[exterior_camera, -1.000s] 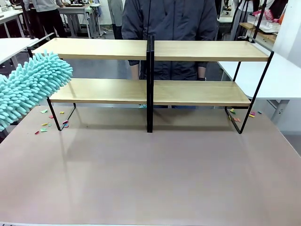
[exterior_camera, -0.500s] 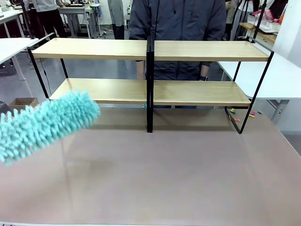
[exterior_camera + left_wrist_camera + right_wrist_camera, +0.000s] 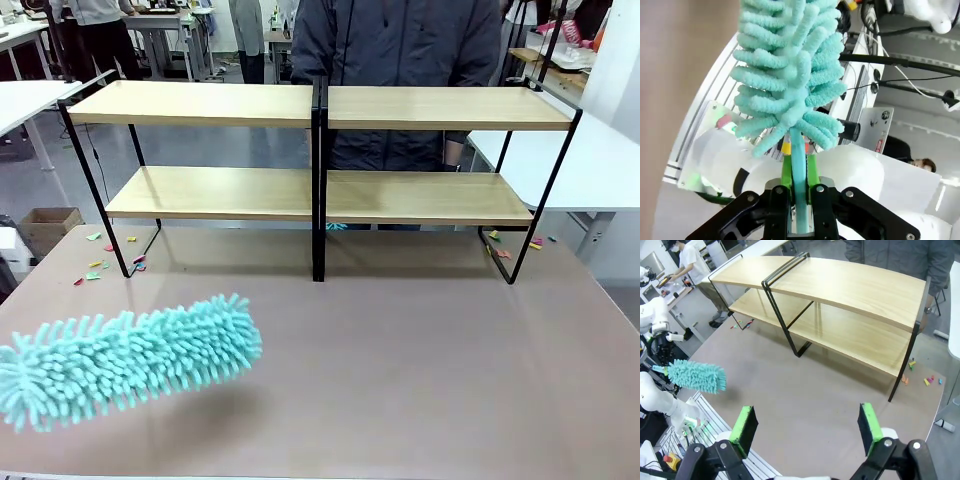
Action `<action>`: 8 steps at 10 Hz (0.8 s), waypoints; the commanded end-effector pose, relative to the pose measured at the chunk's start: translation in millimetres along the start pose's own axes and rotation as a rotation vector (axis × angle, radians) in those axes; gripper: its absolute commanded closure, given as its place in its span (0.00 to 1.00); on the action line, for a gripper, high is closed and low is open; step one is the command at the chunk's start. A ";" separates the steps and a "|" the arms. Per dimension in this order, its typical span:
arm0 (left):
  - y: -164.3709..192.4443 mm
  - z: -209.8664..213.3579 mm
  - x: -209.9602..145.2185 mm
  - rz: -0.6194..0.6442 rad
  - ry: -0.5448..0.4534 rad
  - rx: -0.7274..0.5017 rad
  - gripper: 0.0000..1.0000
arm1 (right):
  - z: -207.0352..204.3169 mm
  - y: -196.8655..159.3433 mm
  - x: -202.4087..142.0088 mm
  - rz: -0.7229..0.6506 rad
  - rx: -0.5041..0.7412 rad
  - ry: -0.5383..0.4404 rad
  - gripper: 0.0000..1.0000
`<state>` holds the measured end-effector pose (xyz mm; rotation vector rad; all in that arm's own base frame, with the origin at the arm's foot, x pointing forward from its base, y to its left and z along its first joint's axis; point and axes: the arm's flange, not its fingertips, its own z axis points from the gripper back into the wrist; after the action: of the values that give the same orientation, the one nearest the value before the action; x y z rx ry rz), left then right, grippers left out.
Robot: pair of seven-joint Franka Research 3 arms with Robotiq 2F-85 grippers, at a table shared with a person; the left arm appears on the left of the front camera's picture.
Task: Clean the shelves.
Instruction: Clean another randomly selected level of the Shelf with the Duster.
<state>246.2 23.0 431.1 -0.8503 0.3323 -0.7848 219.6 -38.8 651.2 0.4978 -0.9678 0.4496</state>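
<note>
The shelves (image 3: 320,190), two tiers of light wooden boards on a black frame, stand across the far half of the table and appear again in the right wrist view (image 3: 840,300). A fluffy teal duster (image 3: 130,355) hangs over the table's front left, well in front of the shelves. My left gripper (image 3: 799,172) is shut on the duster's thin teal handle (image 3: 799,200), and the duster head (image 3: 790,75) fills the space above it. My right gripper (image 3: 807,427) hovers high over the table with its green pads (image 3: 746,427) wide apart and nothing between them. From there the duster (image 3: 695,376) shows at the left.
Small coloured paper scraps (image 3: 100,265) lie on the table by the shelves' left foot, and more (image 3: 515,250) by the right foot. A person (image 3: 400,60) stands close behind the shelves. A cardboard box (image 3: 45,225) sits on the floor at the left. A white table (image 3: 600,170) stands at the right.
The duster has swung away from the left end of the shelves, down and toward the table's front left. The person has shifted slightly to the right.
</note>
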 end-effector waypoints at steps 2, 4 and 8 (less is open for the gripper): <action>18.1 -6.8 46.0 0.004 0.007 0.008 0.87 | -0.1 0.1 0.4 0.003 0.014 -0.007 0.00; 34.0 -15.3 81.7 0.130 -0.149 0.097 0.87 | -0.1 0.1 0.4 0.003 0.014 -0.007 0.00; 66.1 -17.4 116.4 0.327 -0.386 0.268 0.87 | -0.1 0.1 0.4 0.003 0.014 -0.007 0.00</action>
<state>355.4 -30.1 386.3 -0.6789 0.0565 -0.3982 219.5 -38.8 651.2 0.4978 -0.9680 0.4496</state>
